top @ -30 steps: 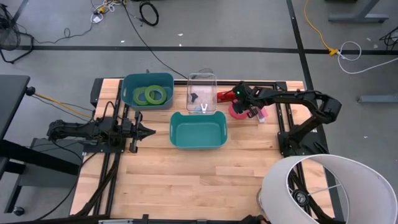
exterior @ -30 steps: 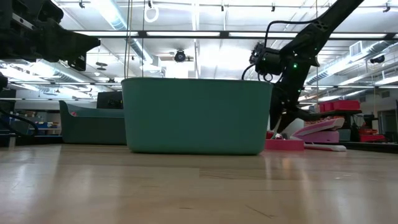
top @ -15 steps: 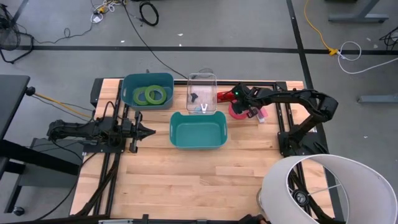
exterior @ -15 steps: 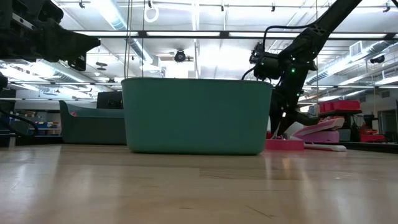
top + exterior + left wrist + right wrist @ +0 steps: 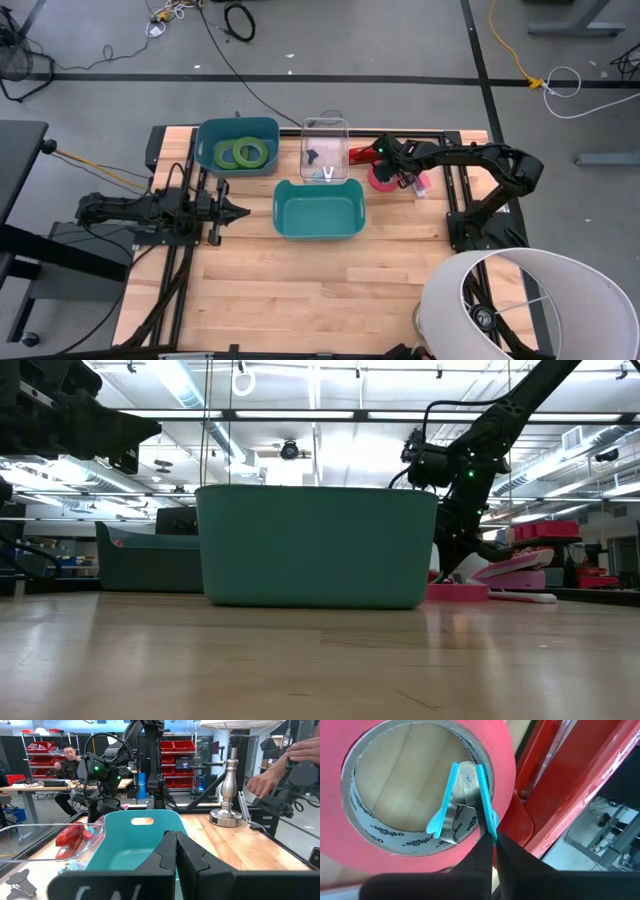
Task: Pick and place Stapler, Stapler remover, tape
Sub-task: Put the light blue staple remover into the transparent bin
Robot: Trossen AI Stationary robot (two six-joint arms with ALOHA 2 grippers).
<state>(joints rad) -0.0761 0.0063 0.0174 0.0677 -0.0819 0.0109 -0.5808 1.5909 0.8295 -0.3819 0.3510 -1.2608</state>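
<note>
**Pinkish-red tape, with the right gripper down in its centre**

Pinkish-red tape (image 5: 395,795) lies flat on the wooden table (image 5: 300,290), just to the right of the clear bin (image 5: 325,140), touching or nearly touching a red stapler (image 5: 580,780). The right gripper (image 5: 492,840) reaches into the roll's open centre with its fingers brought together; a small staple remover with light-blue handles (image 5: 465,800) sits inside the ring right at the fingertips, and whether the fingers actually pinch it cannot be told. Two green tape rolls (image 5: 243,152) lie in the blue bin (image 5: 210,135), just left of the clear bin. The teal bin (image 5: 285,222) stands just in front of the clear bin. The left gripper (image 5: 243,210) waits well left of the clear bin, level above the table beside the teal bin, its fingers pressed together on nothing. A lamp shade (image 5: 520,305) sits at the table's near right corner.
</note>
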